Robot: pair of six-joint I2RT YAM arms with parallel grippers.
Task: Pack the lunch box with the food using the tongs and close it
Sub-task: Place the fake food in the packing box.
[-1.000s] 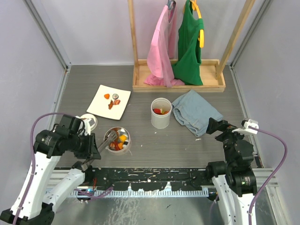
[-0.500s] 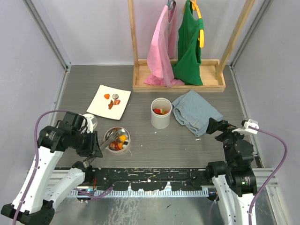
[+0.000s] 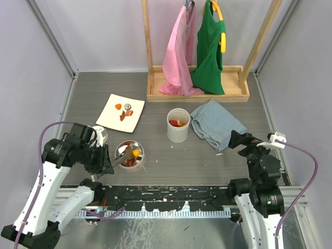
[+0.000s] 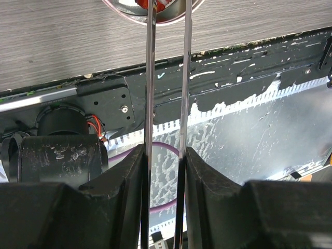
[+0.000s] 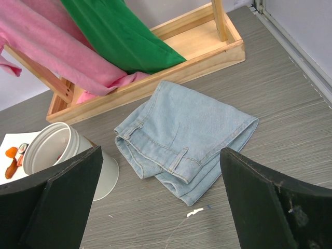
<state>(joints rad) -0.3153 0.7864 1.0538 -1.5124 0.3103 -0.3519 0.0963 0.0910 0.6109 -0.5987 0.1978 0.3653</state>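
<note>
A round metal lunch box point(image 3: 130, 143) sits near the table's front left, with orange and red food point(image 3: 135, 153) in it. My left gripper point(image 3: 106, 162) is just left of it, shut on the slim metal tongs point(image 3: 121, 154), whose tips reach into the box. In the left wrist view both tong arms point(image 4: 151, 78) run up from between my fingers point(image 4: 129, 171) to the lunch box point(image 4: 124, 6) at the top edge. More food point(image 3: 120, 106) lies on a white plate point(image 3: 111, 119). My right gripper point(image 3: 236, 140) stands open and holds nothing.
A white cup point(image 3: 177, 133) holding some food stands mid-table. Folded jeans point(image 3: 217, 124) lie to its right. A wooden rack point(image 3: 197, 93) with pink and green garments is at the back. A round lid point(image 3: 98, 134) lies left of the lunch box.
The left arm has shifted a little and the tong arms have spread slightly over the lunch box. The food in the box lies differently. The right arm has not moved.
</note>
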